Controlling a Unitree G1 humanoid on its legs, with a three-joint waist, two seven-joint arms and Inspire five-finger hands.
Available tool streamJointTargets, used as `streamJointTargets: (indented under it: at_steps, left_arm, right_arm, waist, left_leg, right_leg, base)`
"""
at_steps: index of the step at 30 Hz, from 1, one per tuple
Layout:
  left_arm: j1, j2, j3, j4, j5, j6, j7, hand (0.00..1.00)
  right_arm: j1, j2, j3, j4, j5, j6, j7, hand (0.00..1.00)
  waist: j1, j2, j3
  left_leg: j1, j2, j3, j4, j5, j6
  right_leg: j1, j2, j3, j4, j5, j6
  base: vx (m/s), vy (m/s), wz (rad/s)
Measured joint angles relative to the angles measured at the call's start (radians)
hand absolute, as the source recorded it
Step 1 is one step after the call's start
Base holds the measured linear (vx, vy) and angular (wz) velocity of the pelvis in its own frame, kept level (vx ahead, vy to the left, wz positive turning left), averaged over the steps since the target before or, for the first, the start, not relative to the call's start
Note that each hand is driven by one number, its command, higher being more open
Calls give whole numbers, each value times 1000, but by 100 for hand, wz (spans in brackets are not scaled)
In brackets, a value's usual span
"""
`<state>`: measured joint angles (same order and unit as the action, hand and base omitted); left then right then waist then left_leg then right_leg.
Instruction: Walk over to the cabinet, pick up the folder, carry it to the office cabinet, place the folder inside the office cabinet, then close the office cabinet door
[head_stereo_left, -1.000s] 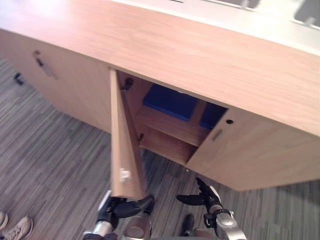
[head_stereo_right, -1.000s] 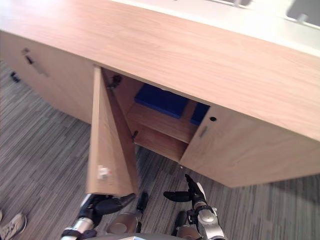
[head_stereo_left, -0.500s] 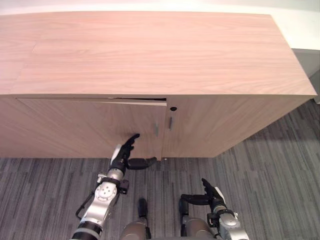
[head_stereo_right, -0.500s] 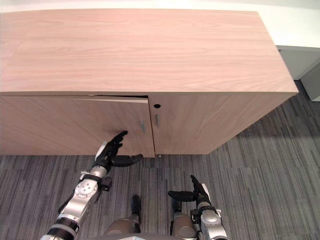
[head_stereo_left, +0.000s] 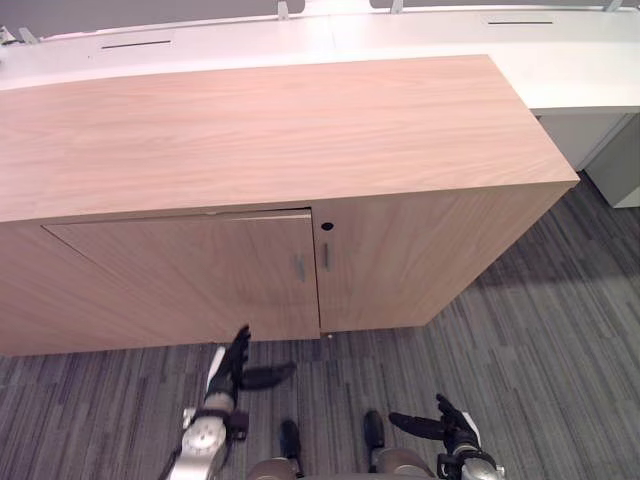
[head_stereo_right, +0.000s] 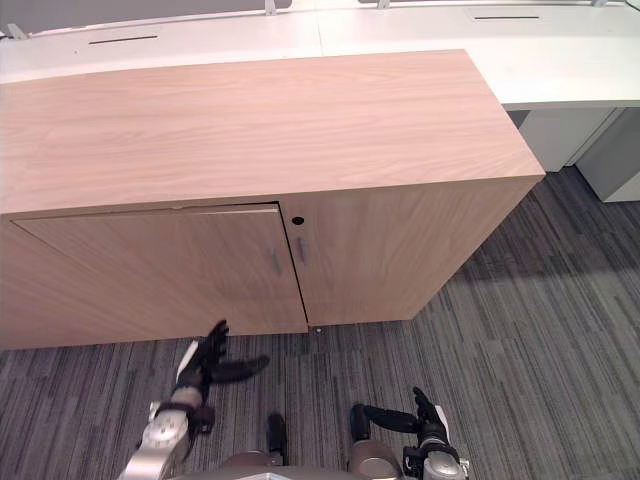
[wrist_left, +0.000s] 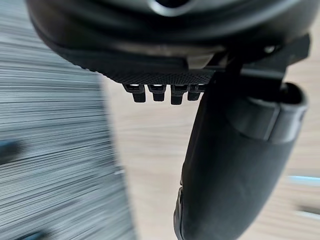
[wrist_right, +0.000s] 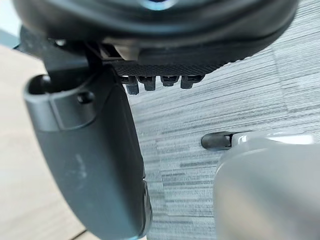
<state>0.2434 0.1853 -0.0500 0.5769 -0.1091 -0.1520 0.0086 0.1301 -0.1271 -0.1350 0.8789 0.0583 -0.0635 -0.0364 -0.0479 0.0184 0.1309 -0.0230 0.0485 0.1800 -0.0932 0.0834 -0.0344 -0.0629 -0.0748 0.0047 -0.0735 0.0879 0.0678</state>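
The office cabinet (head_stereo_left: 260, 130) spans mid-frame with its left door (head_stereo_left: 190, 275) slightly ajar, a white desk (head_stereo_left: 560, 60) behind and grey carpet (head_stereo_left: 560, 330) below. At the bottom, the left hand (head_stereo_left: 232, 368) points straight-fingered near the door's lower edge. The right hand (head_stereo_left: 452, 431) hangs spread at lower right.

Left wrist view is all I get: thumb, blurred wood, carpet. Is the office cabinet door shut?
Observer: Head views show the office cabinet door slightly proud of the door beside it; it is not fully shut.
Operator: Left robot hand on it?
Observer: The left robot hand is open, fingers straight, low before the door's bottom edge; contact I cannot tell.
Operator: Right one?
Observer: The right robot hand is open and empty, low over the carpet.
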Motion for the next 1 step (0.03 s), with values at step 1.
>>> streamJointTargets:
  at_steps: [1]
  left_arm:
    - [20, -8, 15, 42, 0, 6, -7, 100]
  right_arm:
    - [0, 0, -15, 0, 0, 0, -1, 100]
  waist:
    - [2, 2, -5]
  left_leg:
    - [8, 0, 3, 0, -5, 0]
  right_leg:
    - [7, 1, 6, -3, 1, 2]
  base:
    - [35, 1, -15]
